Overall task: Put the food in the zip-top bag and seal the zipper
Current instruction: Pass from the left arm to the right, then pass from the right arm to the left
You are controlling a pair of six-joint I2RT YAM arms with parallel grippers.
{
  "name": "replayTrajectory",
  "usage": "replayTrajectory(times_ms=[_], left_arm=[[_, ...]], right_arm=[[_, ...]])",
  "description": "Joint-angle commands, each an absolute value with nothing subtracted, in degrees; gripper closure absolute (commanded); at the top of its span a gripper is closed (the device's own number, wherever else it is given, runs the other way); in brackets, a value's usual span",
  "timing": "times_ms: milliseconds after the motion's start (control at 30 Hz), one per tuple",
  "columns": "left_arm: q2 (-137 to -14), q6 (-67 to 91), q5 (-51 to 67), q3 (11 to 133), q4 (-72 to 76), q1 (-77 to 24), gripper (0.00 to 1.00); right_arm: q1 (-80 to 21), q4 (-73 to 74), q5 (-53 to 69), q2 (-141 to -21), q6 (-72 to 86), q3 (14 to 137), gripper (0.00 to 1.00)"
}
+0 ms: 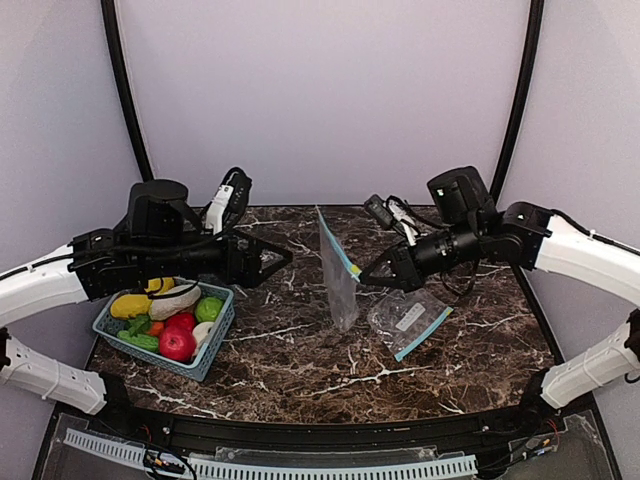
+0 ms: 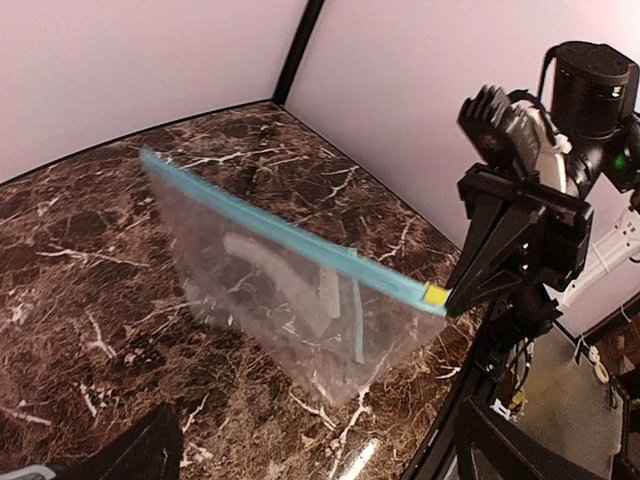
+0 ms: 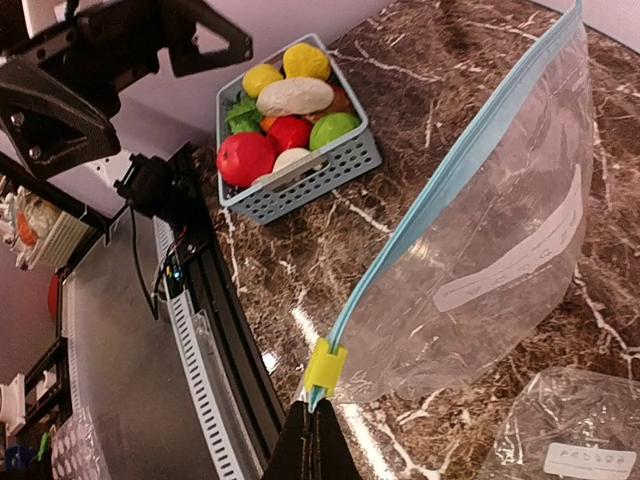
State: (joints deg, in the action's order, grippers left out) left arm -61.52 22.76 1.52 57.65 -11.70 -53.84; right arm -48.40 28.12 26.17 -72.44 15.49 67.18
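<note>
The clear zip-top bag [image 1: 338,280] with a teal zipper strip [image 2: 280,232] hangs above the marble table, nothing visible inside it. My right gripper [image 3: 317,415] is shut on the strip's end, just past the yellow slider [image 3: 324,371]. My left gripper [image 1: 278,260] is open and holds nothing. It sits left of the bag, apart from it, its fingers [image 2: 140,455] at the bottom corners of the left wrist view. The food [image 1: 177,343], red, yellow, green and cream toy pieces, lies in the teal basket [image 1: 205,358] at the front left.
A second clear bag [image 1: 410,318] with a white label lies flat on the table, to the right of the hanging one. A black rail [image 3: 215,330] runs along the table's near edge. Pale walls close in the back and sides.
</note>
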Motion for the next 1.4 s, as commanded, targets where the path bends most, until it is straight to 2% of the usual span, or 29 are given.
replayTrajectory(times_ms=[0,267,333,467,767,1033,1233,1367], left_arm=[[-67.16,14.49,14.07,63.30,-13.81,-54.45,0.06],[-72.92,11.96,24.80,65.63,-8.42,-55.90,0.09],[-73.49,11.99,26.51,64.45,-5.95,-55.98,0.14],[-74.68,11.92,27.79,63.09,-1.94,-55.90,0.18],[-78.24,10.07,31.20,63.10,-2.34,-55.90,0.27],[-78.25,11.31,32.94,61.06,-2.72,-55.98,0.45],[-77.99,11.61,34.04,60.45,-3.63,-55.95,0.53],[-78.09,12.22,36.50,60.36,-3.96,-55.90,0.54]], right_arm=[[-52.68,34.73,31.21,-76.01,9.94,70.97,1.00],[-56.80,35.45,31.71,-78.58,8.69,72.50,1.00],[-56.94,35.26,32.91,-78.51,8.47,72.59,1.00],[-57.21,34.30,35.60,-78.29,8.23,72.40,1.00],[-57.29,33.53,38.22,-76.53,7.73,71.23,1.00],[-57.26,33.22,36.48,-75.32,8.31,70.25,1.00],[-57.28,34.00,35.26,-75.23,8.06,70.33,1.00],[-57.30,34.42,34.63,-75.18,7.76,70.22,1.00]])
